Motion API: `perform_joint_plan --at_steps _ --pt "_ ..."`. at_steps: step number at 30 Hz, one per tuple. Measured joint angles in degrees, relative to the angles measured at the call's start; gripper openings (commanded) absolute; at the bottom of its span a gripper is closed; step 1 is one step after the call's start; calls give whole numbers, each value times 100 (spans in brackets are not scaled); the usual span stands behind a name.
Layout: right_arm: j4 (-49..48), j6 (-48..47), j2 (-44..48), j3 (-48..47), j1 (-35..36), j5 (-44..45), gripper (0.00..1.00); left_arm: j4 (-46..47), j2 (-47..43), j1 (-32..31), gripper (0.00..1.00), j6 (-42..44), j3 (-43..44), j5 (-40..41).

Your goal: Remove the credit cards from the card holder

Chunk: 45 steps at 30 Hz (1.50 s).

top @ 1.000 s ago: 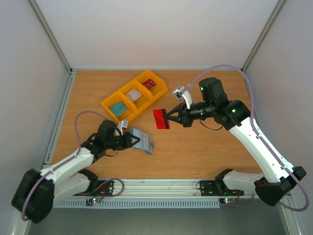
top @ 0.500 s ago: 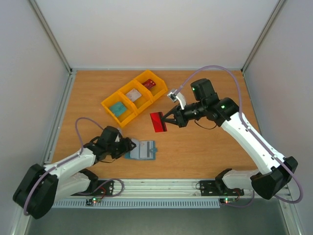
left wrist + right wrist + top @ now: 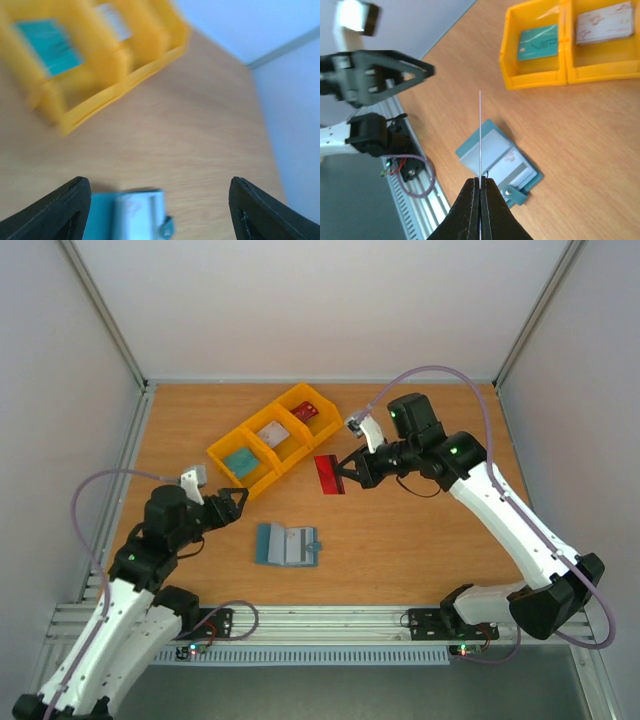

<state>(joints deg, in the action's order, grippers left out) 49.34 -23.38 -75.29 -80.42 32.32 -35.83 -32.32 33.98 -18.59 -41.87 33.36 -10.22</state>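
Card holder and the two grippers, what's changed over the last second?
The left gripper let go of the card holder, which dropped from a tilted hold to lie open on the table, and the left arm pulled back to its left. The right gripper stayed shut on the red card, tipping it more edge-on with little travel. The yellow bins did not move.

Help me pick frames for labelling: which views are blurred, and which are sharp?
Left wrist: blurred throughout, the yellow bins and card holder smeared. Right wrist: sharp, lettering on the teal card faintly visible, the red card only a thin edge-on line. Top external: sharp, evenly lit, soft shadows.
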Motion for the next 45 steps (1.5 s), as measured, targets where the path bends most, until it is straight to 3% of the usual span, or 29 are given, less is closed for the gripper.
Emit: perform_joint_plan --at_steps 3,8,12,15,20,24,26,28,37,45 --pt "57 4 -96 -275 17 374 1 623 -317 0 77 437 70 -590" --pt "260 -234 -588 -1117 116 1224 1 1569 -83 0 75 651 46 -1672" --pt "136 -1016 -649 -1187 328 1401 1 2365 164 -2 76 1152 50 -2509" --pt "-619 -1821 -490 -859 411 1808 1 2485 339 -2 78 1762 221 -2780" --pt "-2496 -3665 -992 -673 337 2487 1 1884 651 0 80 2194 704 -1744" --pt "-3307 -4623 -2583 -1897 72 2559 1 575 1274 76 81 2328 1434 -144" --pt "-3449 -4826 -3230 -2426 -107 2575 1 -94 1895 243 97 2356 2037 385" --pt "-3517 -4962 -3624 -2693 -245 2581 1 -754 2723 474 99 2341 2771 730" --pt "-3652 -5064 -3807 -2542 -378 2555 1 -2577 6489 1025 99 2275 5563 1429" --pt "-3600 -5016 -3797 -2253 -439 2435 1 -2627 7410 1276 99 2068 5681 1464"
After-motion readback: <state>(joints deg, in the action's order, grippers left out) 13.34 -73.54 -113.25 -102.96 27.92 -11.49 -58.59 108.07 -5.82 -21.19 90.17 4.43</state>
